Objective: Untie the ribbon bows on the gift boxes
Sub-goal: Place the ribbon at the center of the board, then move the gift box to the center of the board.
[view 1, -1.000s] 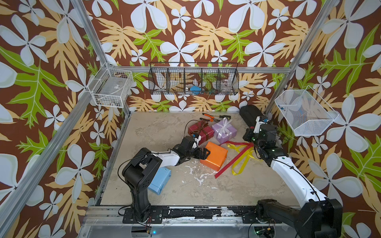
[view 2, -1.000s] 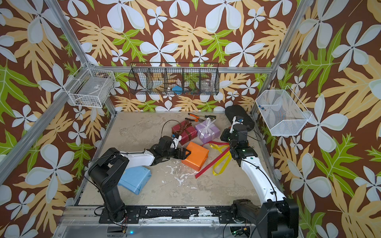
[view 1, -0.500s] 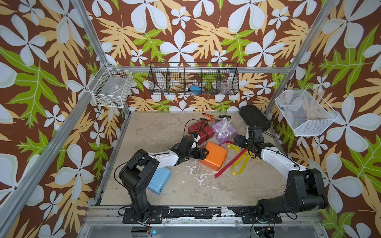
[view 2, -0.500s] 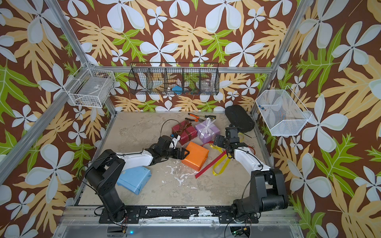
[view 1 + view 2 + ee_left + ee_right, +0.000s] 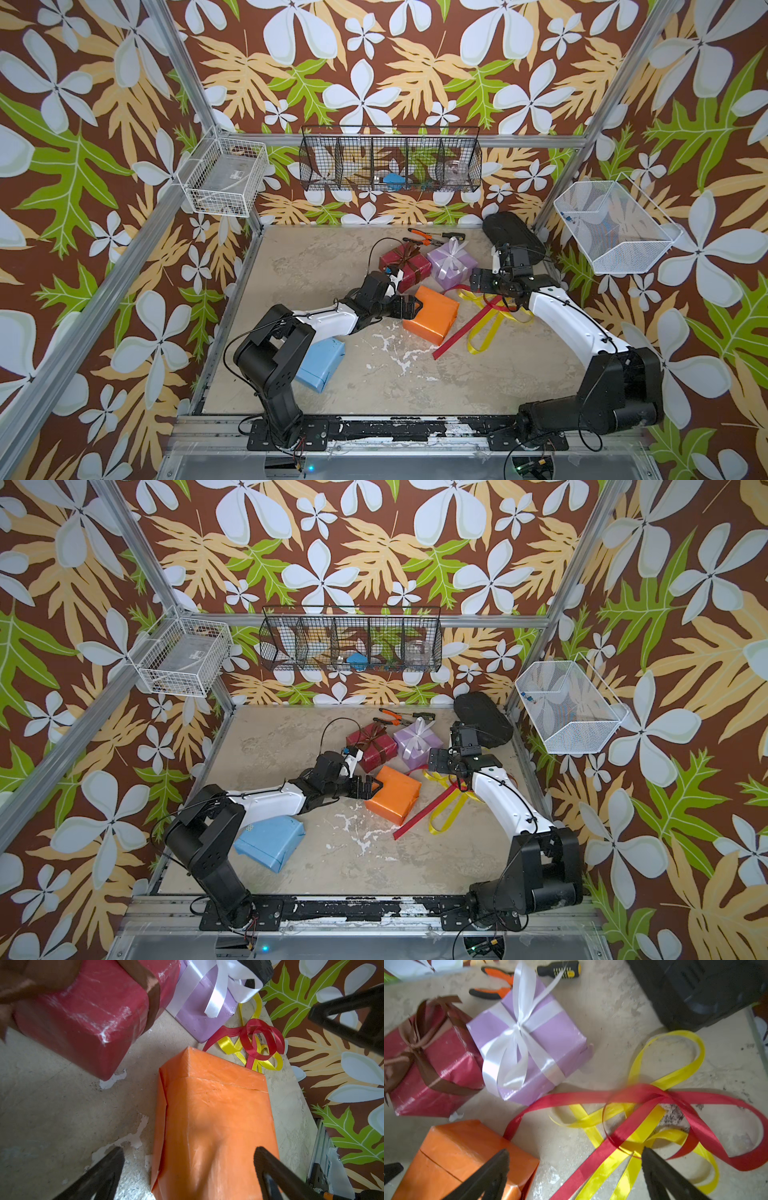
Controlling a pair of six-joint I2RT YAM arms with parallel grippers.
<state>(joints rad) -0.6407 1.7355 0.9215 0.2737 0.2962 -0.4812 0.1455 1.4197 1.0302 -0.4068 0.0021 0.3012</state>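
An orange gift box (image 5: 430, 314) (image 5: 214, 1126) lies bare mid-table. My left gripper (image 5: 411, 309) (image 5: 189, 1151) is open around its near-left end. Loose red ribbon (image 5: 465, 330) (image 5: 591, 1163) and yellow ribbon (image 5: 488, 330) (image 5: 672, 1076) lie tangled to its right. My right gripper (image 5: 478, 284) (image 5: 575, 1152) hangs open just above them, holding nothing. The dark red box (image 5: 405, 264) keeps its brown bow (image 5: 419, 1043). On the lilac box (image 5: 452, 262) the white bow (image 5: 517, 1028) is still tied. A light blue box (image 5: 322, 363) lies bare by the left arm's base.
A black oblong case (image 5: 513, 237) sits at the back right, behind the right wrist. Orange-handled pliers (image 5: 419, 235) and a screwdriver (image 5: 453, 236) lie at the back edge. Wire baskets (image 5: 224, 178) (image 5: 390, 164) (image 5: 615, 224) hang on the walls.
My right gripper has gone from shut to open, and that arm has dropped from a raised pose down toward the ribbons beside the lilac box. The left arm has hardly moved.
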